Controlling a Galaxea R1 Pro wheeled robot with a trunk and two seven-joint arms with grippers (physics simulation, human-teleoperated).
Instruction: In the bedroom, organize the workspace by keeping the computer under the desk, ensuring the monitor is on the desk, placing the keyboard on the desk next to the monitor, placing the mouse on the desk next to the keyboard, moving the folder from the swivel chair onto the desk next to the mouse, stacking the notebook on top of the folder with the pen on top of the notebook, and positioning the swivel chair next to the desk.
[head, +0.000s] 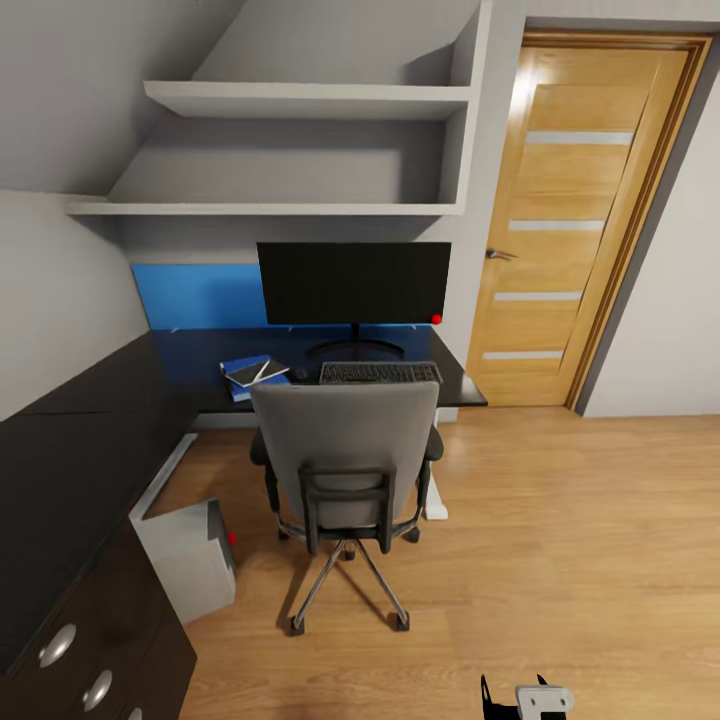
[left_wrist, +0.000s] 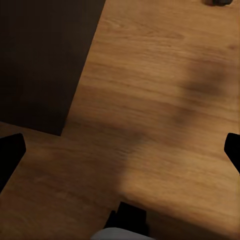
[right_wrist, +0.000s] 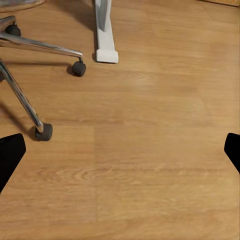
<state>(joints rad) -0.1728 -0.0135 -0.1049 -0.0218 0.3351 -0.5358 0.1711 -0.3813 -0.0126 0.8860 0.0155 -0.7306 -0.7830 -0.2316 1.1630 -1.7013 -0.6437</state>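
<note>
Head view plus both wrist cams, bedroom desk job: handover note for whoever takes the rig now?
Grippers: left gripper and right gripper both open, holding nothing, over the oak plank floor.
Placement: wide black monitor on the glossy black desk; dark keyboard in front of it; small black mouse just beside the keyboard; bright blue folder next to the mouse, dark notebook and white pen stacked on it. Light grey computer tower under the desk. Grey swivel chair pushed up to the desk.
Left: apparently nothing; verify.

Two grey wall shelves (head: 300, 100) hang at the far wall. A blue wall panel (head: 195, 295) sits below them.
</note>
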